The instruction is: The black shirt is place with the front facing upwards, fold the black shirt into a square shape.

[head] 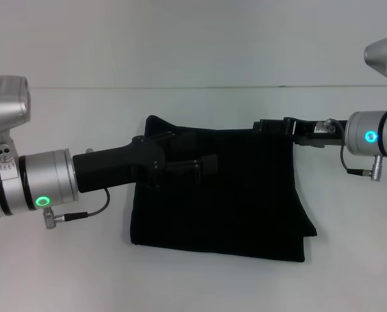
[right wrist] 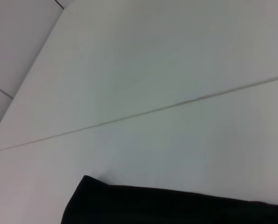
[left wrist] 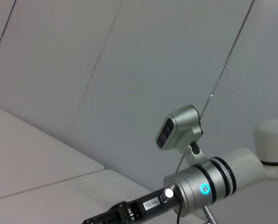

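The black shirt [head: 226, 208] lies on the white table [head: 193, 117], already folded into a rough rectangle, so the task looks well advanced. The left gripper [head: 203, 168] reaches over the shirt's upper left part, black against black, and it is open. The right gripper [head: 266, 125] sits at the shirt's upper right corner, apparently to hold that edge; its grip cannot be told.

Bare white table [head: 200, 286] is seen all round the black shirt [head: 232, 208]: near side, far side and both ends are open. The shirt's middle is overhung by the left gripper [head: 203, 166]; its far right corner is blocked by the right gripper [head: 274, 127].
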Robot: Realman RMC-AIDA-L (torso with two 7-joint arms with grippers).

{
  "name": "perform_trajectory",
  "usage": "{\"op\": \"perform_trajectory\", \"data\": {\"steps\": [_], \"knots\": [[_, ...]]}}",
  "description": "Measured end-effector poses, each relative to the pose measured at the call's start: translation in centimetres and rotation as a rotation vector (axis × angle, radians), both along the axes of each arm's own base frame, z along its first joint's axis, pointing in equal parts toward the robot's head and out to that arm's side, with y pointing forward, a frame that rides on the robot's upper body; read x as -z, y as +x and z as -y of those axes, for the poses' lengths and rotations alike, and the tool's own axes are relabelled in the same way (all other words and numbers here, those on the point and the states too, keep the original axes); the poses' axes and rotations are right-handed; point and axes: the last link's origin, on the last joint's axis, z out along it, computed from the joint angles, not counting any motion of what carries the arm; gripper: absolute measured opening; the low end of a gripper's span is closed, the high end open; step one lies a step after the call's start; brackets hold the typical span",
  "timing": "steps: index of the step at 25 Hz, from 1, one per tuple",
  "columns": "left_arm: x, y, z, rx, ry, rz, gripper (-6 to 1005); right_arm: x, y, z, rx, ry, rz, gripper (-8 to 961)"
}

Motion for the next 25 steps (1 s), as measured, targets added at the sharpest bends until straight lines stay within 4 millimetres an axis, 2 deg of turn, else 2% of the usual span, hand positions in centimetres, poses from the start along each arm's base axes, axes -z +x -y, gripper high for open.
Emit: {"op": "perform_trajectory", "data": {"steps": [7,16,20,23,24,25], "knots": [[0.1,-0.1,-0.3,-0.015,0.009,-0.008,874,0.0,0.3,-0.1,0.008,0.021,0.011,917],[0.3,0.1,-0.6,-0.030,0.020,-0.008,874,0.8,-1.4,-1.0,-0.056,0.124,-0.025,916],[0.4,-0.2,-0.6,-0.043,0.026,-0.010,874,0.6,-0.6,-0.9,-0.036,0.197,-0.050,915],[0.4,-0.2,-0.6,-0.047,0.026,-0.010,874,0.1,1.2,-0.4,0.021,0.239,-0.055,915],[0.4,-0.3,-0.6,-0.047,0.026,-0.010,875,-0.4,2.4,0.0,0.055,0.262,-0.059,915],[0.4,-0.3,-0.5,-0.049,0.026,-0.010,875,-0.4,2.4,0.0,0.055,0.262,-0.059,915]]}}
